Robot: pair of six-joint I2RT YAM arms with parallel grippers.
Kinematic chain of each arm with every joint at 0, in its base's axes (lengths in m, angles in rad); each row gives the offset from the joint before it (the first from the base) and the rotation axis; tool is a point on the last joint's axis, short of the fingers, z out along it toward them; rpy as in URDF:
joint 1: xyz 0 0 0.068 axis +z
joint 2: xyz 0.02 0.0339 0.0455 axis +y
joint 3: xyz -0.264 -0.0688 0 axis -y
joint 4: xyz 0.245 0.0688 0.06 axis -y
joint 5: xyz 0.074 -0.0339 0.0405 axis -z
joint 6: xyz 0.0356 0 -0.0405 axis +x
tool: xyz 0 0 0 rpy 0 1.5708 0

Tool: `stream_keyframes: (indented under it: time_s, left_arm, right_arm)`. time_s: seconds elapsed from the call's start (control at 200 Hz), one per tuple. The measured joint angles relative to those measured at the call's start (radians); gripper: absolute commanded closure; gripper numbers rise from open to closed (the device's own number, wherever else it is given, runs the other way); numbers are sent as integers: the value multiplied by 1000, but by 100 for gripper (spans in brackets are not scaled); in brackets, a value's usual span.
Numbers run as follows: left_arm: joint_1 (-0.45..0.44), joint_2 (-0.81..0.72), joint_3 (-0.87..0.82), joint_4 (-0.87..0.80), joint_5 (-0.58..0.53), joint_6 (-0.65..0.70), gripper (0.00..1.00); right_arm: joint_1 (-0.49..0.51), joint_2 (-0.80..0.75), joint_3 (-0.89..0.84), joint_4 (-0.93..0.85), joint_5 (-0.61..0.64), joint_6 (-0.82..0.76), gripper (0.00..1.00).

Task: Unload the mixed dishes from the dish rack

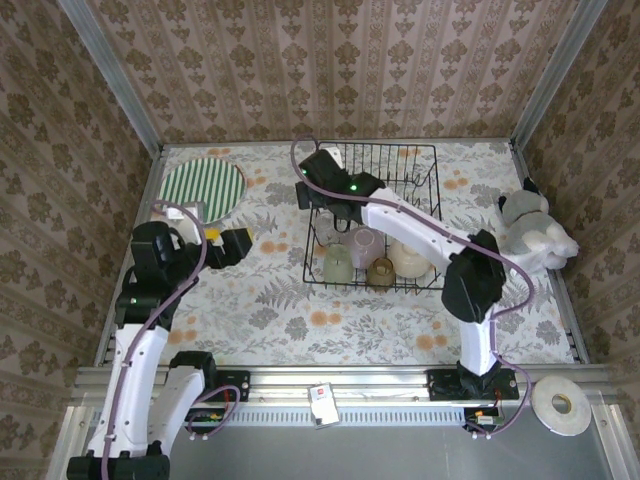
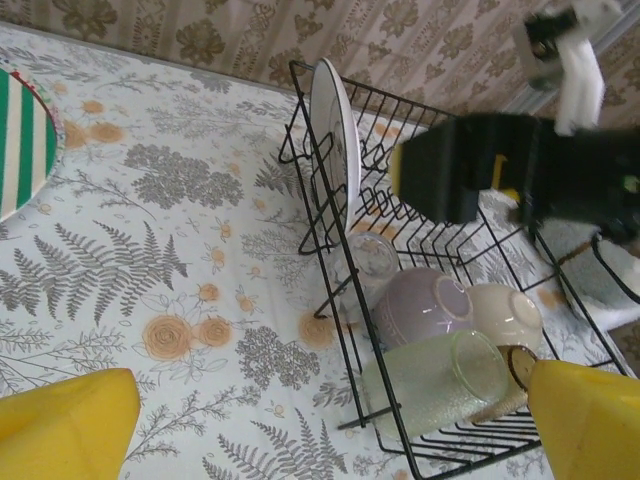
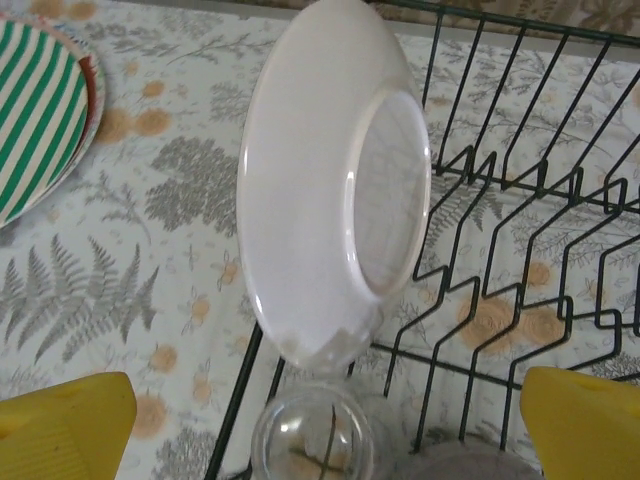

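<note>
Dishes lie in the rack at the centre of the top view, on the flowered desk. Along the rack's lower edge are a tumbler, lilac bowl, amber cup and cream bowl. The right arm reaches from lower right to the rack's upper-left corner, where the right hand is just beside an upright white plate. A striped plate lies flat at upper left, well apart from the rack. The left hand is over the desk between the two. A soft toy sits at the right edge and a tape roll at lower right.

Left wrist view: the left hand is spread wide and holds nothing, its yellow fingers in the lower corners. The rack takes the right half, with the white plate on edge at its upper-left end. The lilac bowl and cream bowl touch, and the tumbler stands upside down below them.

Right wrist view: the right hand is also wide apart and empty. The white plate stands in the centre at the rack's left end, with a glass below it. The striped plate is at upper left.
</note>
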Motion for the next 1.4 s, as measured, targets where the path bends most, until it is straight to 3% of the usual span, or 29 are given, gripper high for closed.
stream_keyframes:
  time_s: [0.115,0.285,0.54,1.13,1.395]
  left_arm:
    - [6,4,-3,0,12,7,0]
    - [7,4,-3,0,20,21,0]
    - [18,-2,-5,0,21,22,0]
    - [19,-2,-8,0,21,22,0]
    - [24,-2,-8,0,21,22,0]
  right_arm:
    - [3,93,114,-23,52,28,3]
    - [6,183,209,-60,113,68,14]
    - [8,277,337,-119,152,101,21]
    - [-1,286,342,-135,182,101,39]
    - [-10,240,265,-120,184,103,48]
